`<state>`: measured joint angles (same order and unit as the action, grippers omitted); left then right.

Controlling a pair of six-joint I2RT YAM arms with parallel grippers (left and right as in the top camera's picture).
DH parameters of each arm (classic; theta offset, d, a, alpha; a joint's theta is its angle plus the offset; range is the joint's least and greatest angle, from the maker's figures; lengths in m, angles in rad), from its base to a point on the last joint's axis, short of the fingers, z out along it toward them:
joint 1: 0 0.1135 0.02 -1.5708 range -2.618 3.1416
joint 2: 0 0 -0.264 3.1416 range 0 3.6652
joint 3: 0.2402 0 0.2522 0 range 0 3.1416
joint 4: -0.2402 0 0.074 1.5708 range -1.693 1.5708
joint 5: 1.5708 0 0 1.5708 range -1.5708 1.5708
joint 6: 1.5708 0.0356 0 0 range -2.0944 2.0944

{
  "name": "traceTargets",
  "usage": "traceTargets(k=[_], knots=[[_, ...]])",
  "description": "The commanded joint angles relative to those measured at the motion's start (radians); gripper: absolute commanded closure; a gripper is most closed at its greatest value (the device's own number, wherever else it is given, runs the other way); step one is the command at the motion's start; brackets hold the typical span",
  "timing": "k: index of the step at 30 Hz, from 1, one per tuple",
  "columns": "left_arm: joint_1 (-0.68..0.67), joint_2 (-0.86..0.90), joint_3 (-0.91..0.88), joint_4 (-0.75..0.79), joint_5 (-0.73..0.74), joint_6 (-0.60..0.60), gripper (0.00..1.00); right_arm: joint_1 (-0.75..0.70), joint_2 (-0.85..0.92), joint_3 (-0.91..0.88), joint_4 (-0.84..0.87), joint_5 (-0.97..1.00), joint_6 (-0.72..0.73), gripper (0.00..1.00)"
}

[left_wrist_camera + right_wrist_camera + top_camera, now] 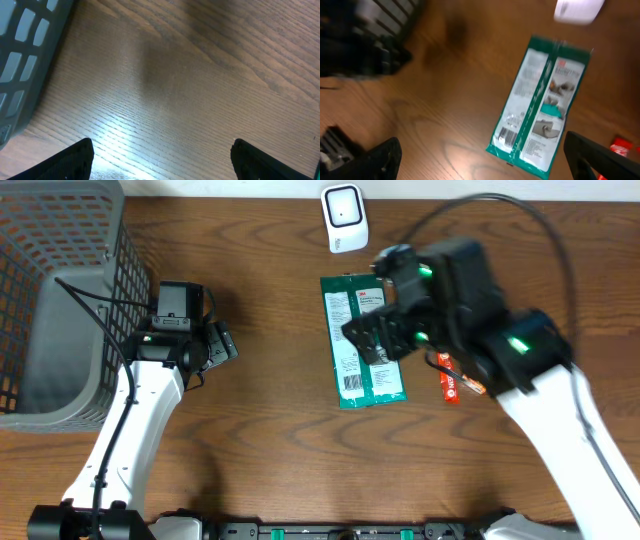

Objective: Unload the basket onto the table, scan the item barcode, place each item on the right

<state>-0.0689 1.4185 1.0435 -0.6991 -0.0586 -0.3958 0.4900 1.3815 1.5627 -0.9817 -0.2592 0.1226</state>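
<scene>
Bare wood runs between the grey basket (60, 300) at the left edge and the green packet (350, 375) mid-table. The left gripper (222, 345) hangs over that stretch, jaws wide with nothing between them. The basket's meshed wall rises just beside the left arm and bars any sweep leftward. The right gripper (383, 335), jaws spread, hangs over the packet. The white scanner (343, 218) stands near the packet's far end, leaving only a narrow gap. A small red item (450, 388) lies just right of the packet, seemingly apart from it, though the arm partly hides that side. The table (270, 450) on the near side of the packet is open wood.
</scene>
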Motion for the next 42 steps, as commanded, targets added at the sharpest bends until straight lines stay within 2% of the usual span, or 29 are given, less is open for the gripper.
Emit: traceTargets(k=[1, 15, 28, 35, 40, 42], knots=[[0.003, 0.007, 0.007, 0.000, -0.002, -0.009, 0.12, -0.042, -0.119, 0.007, -0.002, -0.001, 0.007, 0.01], [0.003, 0.007, 0.007, 0.000, -0.002, -0.009, 0.12, -0.296, -0.474, 0.006, -0.002, -0.001, 0.007, 0.01], [0.003, 0.007, 0.007, 0.000, -0.002, -0.009, 0.12, -0.301, -0.714, 0.004, -0.026, -0.001, 0.007, 0.01], [0.003, 0.007, 0.007, 0.000, -0.002, -0.009, 0.12, -0.301, -0.808, -0.011, -0.176, -0.001, 0.007, 0.01], [0.003, 0.007, 0.007, 0.000, -0.002, -0.009, 0.12, -0.316, -0.890, -0.108, -0.270, 0.000, 0.006, 0.01], [0.003, 0.007, 0.007, 0.000, -0.002, -0.009, 0.12, -0.327, -0.925, -0.171, -0.304, 0.010, -0.038, 0.01]])
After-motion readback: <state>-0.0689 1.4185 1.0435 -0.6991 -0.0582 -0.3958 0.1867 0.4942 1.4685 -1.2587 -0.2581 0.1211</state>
